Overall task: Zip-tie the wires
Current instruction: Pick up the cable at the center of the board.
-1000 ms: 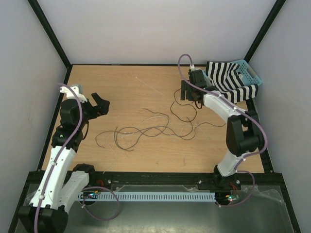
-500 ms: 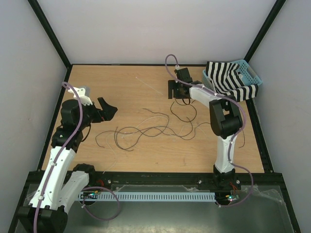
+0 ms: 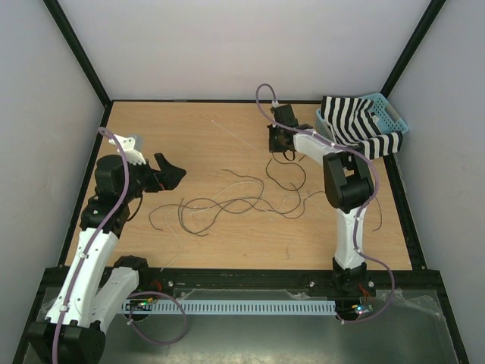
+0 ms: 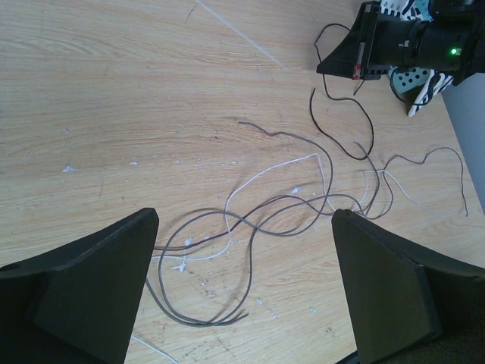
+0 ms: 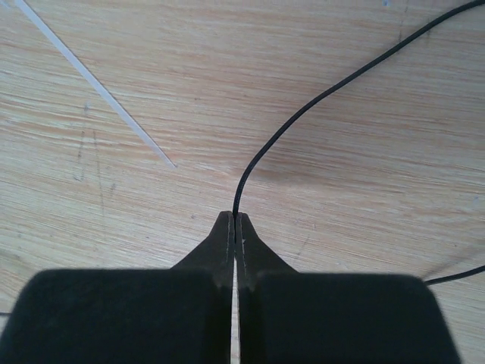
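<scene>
Top external view puts the wires (image 3: 227, 203) loose in the middle of the table (image 3: 167, 243), a sprawl of thin dark and pale loops that cross one another but are not gathered. One black strand (image 3: 286, 171) curls away from the rest towards the far right. I judge them almost weightless and very limp: they will slide and spring rather than stay put, and a single strand is easy to lose from a grip. I would take hold where several cross, near the middle of the tangle, so they bunch instead of trailing. The left wrist view shows that crossing (image 4: 288, 216) lying right between the fingers. In the right wrist view the black strand (image 5: 303, 114) runs straight into the tip of the right claw (image 5: 235, 220), whose fingers are pressed together with only a hairline slit, so I read it as nipped partway along that strand. A pale zip tie (image 5: 98, 98) lies flat just beside it, untouched. The right arm is stretched far forward and bent down so its claw (image 3: 279, 140) sits low at the table. The left claw (image 3: 170, 171) hangs spread wide and holds nothing, raised at the left of the tangle on a folded arm. A blue basket (image 3: 394, 117) with a striped cloth (image 3: 356, 125) sits in the far right corner.
</scene>
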{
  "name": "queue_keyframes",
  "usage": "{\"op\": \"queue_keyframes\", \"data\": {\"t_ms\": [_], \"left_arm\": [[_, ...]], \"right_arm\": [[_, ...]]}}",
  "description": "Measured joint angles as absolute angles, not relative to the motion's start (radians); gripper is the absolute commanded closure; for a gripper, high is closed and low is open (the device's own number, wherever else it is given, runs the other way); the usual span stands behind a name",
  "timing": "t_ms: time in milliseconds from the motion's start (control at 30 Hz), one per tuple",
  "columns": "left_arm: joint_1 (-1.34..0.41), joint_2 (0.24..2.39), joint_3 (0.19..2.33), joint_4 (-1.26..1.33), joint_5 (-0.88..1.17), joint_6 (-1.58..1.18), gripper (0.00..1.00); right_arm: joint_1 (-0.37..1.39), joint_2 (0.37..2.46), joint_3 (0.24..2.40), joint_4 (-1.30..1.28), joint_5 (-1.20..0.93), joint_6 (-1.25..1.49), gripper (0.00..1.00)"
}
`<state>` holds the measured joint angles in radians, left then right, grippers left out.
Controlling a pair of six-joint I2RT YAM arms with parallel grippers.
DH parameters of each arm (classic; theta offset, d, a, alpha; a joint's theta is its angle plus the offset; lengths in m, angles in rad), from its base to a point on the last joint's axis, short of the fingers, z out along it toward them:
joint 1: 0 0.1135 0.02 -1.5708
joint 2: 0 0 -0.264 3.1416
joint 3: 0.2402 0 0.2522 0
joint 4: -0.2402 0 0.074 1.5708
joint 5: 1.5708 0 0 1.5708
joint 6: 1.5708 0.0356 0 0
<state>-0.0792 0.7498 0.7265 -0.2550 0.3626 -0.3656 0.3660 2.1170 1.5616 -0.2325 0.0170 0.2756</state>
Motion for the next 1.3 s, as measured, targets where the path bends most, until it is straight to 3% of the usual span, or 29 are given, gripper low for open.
{"op": "queue_keyframes", "data": {"t_ms": [233, 567, 733, 967, 1300], "left_arm": [[-0.078, 0.767, 0.736, -0.226, 0.404, -0.394, 0.01], [-0.078, 0.773, 0.743, -0.213, 0.448, -0.392, 0.01], [-0.078, 0.78, 0.773, -0.213, 0.456, -0.392, 0.01], [-0.078, 0.876, 0.888, -0.209, 0.539, -0.43, 0.01], [-0.107, 0.971, 0.953, -0.113, 0.68, -0.501, 0.01]], "right_arm": [[0.366, 2.045, 1.66, -0.296, 0.063, 0.203, 1.0], [0.366, 1.919, 2.046, -0.396, 0.206, -0.012, 1.0], [0.366, 1.902, 2.196, -0.442, 0.157, -0.057, 1.0], [0.366, 1.783, 2.196, -0.491, -0.057, -0.042, 1.0], [0.367, 1.528, 1.995, -0.517, -0.258, 0.048, 1.0]]}}
